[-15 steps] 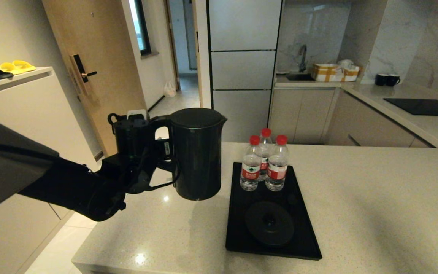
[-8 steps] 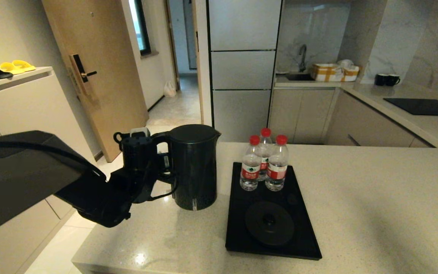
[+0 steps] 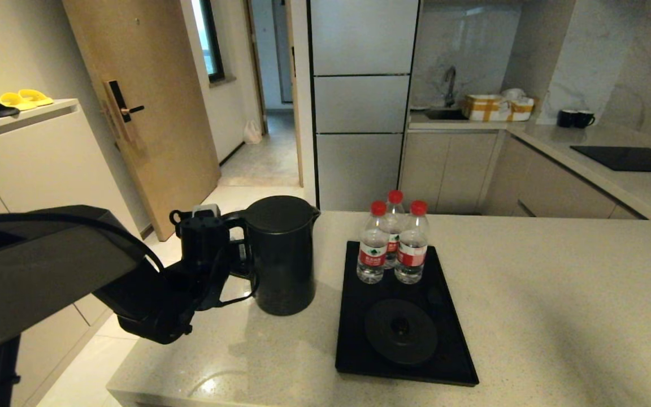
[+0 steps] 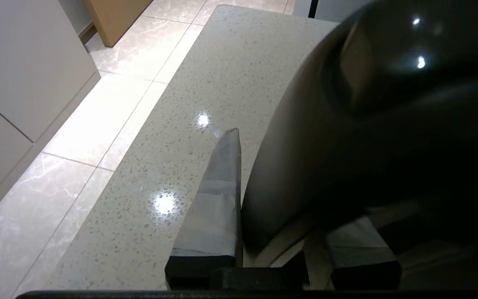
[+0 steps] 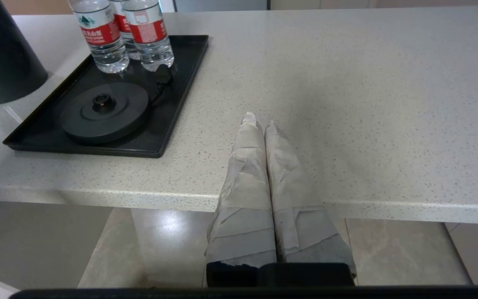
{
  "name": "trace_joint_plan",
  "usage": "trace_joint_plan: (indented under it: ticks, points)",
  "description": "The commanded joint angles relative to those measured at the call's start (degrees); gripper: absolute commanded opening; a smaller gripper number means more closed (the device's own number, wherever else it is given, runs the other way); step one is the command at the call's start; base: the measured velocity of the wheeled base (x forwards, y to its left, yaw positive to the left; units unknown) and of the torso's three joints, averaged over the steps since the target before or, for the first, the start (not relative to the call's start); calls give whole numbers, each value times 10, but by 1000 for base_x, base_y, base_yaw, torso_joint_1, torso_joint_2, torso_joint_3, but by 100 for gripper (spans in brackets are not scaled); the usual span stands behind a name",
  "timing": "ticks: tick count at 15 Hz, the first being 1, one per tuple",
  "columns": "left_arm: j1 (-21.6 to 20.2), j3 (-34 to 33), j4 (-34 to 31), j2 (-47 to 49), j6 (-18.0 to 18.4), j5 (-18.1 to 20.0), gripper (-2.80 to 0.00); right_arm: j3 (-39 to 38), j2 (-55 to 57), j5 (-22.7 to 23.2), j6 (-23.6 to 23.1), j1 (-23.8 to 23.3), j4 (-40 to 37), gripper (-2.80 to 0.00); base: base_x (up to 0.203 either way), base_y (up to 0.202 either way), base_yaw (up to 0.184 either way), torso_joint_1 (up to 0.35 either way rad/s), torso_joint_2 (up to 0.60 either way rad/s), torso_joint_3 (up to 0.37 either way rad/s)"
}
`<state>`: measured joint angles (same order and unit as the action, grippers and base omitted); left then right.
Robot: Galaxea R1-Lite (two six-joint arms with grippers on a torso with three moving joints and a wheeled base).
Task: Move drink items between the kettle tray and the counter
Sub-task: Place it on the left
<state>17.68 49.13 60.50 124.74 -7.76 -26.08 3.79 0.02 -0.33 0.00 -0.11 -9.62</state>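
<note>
The tall glossy black kettle [image 3: 283, 254] stands upright on the beige speckled counter [image 3: 557, 294], just left of the black kettle tray [image 3: 348, 345]. My left gripper [image 3: 239, 255] is shut on the kettle's loop handle from the left side. In the left wrist view the kettle [image 4: 388, 124] fills the space by my left gripper [image 4: 288, 199], one taped finger [image 4: 218, 187] pressed against the handle. The round base disc [image 3: 400, 330] on the tray is bare. My right gripper [image 5: 259, 118] hovers shut and empty over the counter's front edge, right of the tray [image 5: 181, 83].
Three red-capped water bottles [image 3: 393, 243] stand at the tray's far end. The counter's left edge [image 4: 147, 137] drops to tiled floor close beside the kettle. Behind are a fridge, a sink worktop with boxes [image 3: 498, 107] and a black hob [image 3: 630, 158].
My left arm lowered the kettle and shifted it slightly left; it hung above the counter a second ago and now rests on it. The right arm has not moved.
</note>
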Motion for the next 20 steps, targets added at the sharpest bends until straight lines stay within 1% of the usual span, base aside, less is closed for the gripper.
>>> trace_joint_plan:
  ticks: [1, 2, 3, 4, 5, 6, 10, 16, 17, 20]
  points:
    - [-5, -40, 39, 15, 17, 5, -280, 0, 0, 0, 0, 0, 0, -280, 0, 0, 0, 0, 0, 0]
    - [-6, -54, 64, 22, 28, 8, -280, 0, 0, 0, 0, 0, 0, -280, 0, 0, 0, 0, 0, 0]
    - [-6, -55, 64, 22, 28, 8, -280, 0, 0, 0, 0, 0, 0, -280, 0, 0, 0, 0, 0, 0]
    - [-6, -55, 64, 22, 28, 8, -250, 0, 0, 0, 0, 0, 0, -280, 0, 0, 0, 0, 0, 0]
    - [-6, -55, 65, 22, 30, 8, 0, 0, 0, 0, 0, 0, 0, -280, 0, 0, 0, 0, 0, 0]
    - [-7, -64, 89, 27, 50, 11, 0, 0, 0, 0, 0, 0, 0, -280, 0, 0, 0, 0, 0, 0]
    - [-7, -64, 93, 27, 51, 12, 0, 0, 0, 0, 0, 0, -1, -280, 0, 0, 0, 0, 0, 0]
    - [-6, -81, 95, -2, 51, 14, 0, 0, 0, 0, 0, 0, 0, -280, 0, 0, 0, 0, 0, 0]
    - [-6, -86, 95, -6, 51, 15, 0, 0, 0, 0, 0, 0, 0, -280, 0, 0, 0, 0, 0, 0]
    - [-4, -132, 97, -55, 51, 20, 0, 0, 0, 0, 0, 0, 0, -280, 0, 0, 0, 0, 0, 0]
